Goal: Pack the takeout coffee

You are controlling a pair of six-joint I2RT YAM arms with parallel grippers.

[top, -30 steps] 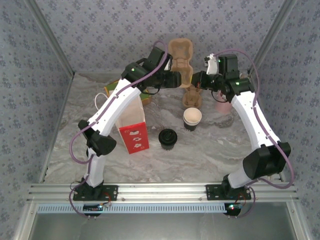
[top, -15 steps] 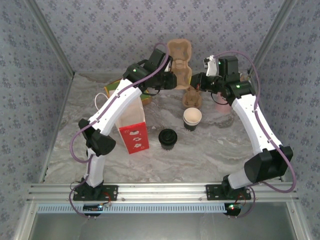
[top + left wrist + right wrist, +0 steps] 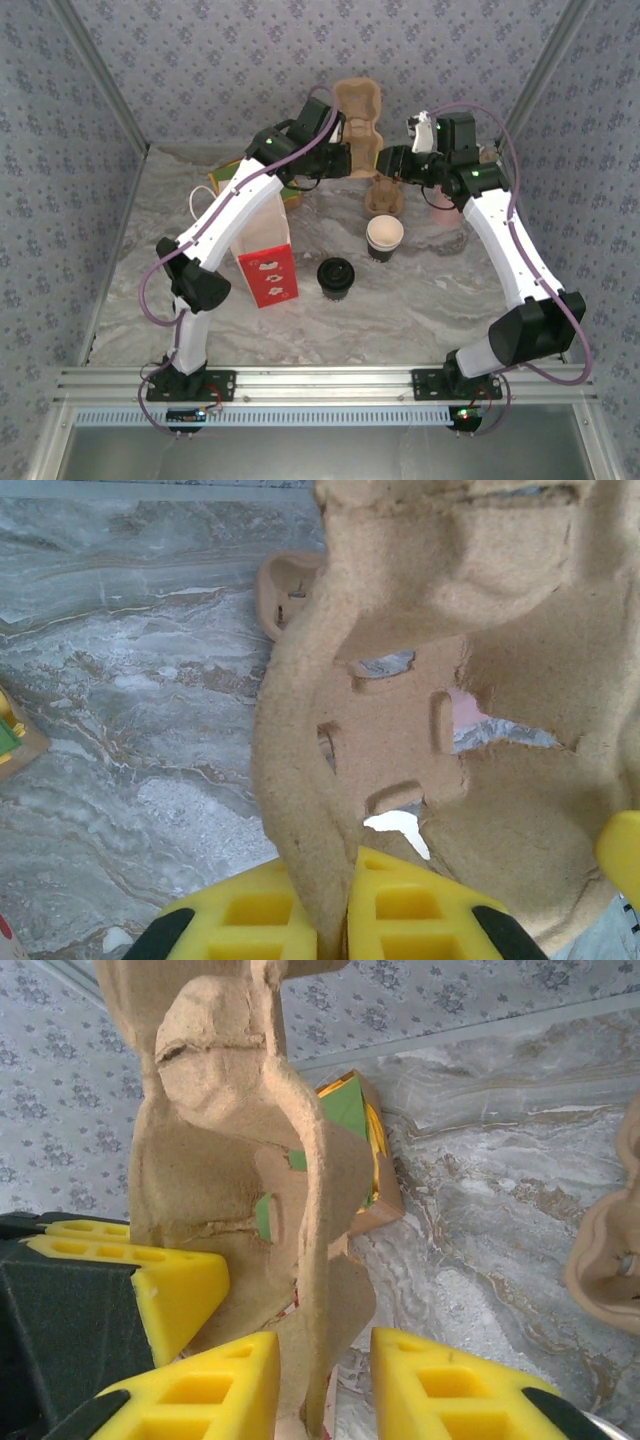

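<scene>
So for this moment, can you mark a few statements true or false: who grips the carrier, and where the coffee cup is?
1. The left gripper is clamped on the edge of the pulp cup carrier. True.
2. That carrier lies flat on the marble table. False: it is held upright above the table, between the two grippers.
3. The right gripper has its fingers apart, one on each side of the carrier's edge. True.
4. The white-rimmed coffee cup is inside the red-and-white paper bag. False: it stands on the table, to the right of the bag and apart from it.
</scene>
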